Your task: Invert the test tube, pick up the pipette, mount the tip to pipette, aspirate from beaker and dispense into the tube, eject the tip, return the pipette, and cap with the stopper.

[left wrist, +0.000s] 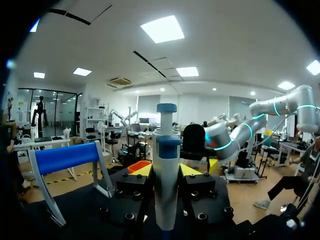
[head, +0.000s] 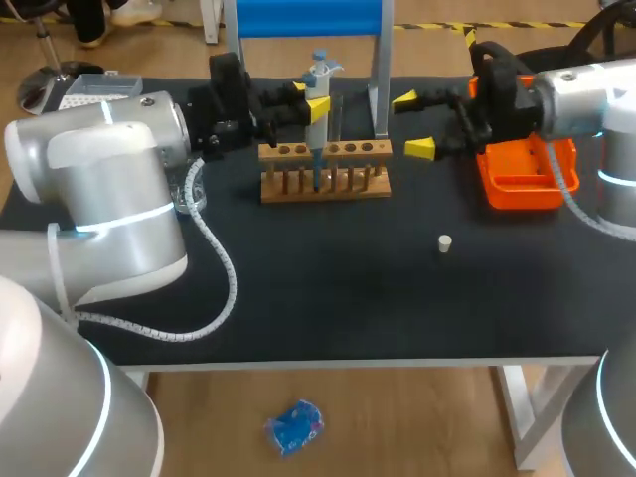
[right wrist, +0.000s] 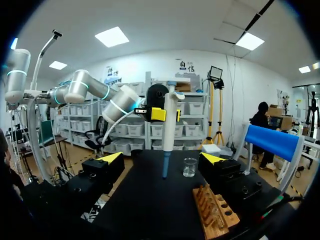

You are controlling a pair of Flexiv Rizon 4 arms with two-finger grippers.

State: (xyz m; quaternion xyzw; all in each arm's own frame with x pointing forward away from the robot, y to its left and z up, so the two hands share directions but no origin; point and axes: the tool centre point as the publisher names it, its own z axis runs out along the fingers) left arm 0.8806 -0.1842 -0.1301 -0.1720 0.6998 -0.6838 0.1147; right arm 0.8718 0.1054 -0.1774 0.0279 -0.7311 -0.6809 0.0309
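Observation:
My left gripper (head: 301,102) is shut on the pipette (head: 318,94), a white and blue one held upright over the wooden tube rack (head: 325,169). In the left wrist view the pipette (left wrist: 166,170) stands between the two yellow fingertips (left wrist: 143,171). My right gripper (head: 412,124) is open just right of the rack, with nothing between its fingers. The right wrist view has its gripper (right wrist: 161,159) facing the pipette (right wrist: 169,125), with the glass beaker (right wrist: 189,167) farther off. A clear test tube (head: 335,117) stands in the rack behind the pipette. A white stopper (head: 445,243) lies on the mat.
An orange tray (head: 525,177) sits at the right under my right arm. A blue-topped stand (head: 308,20) rises behind the rack. The beaker (head: 189,189) stands at the left, partly hidden by my left arm. The black mat (head: 328,288) covers the table.

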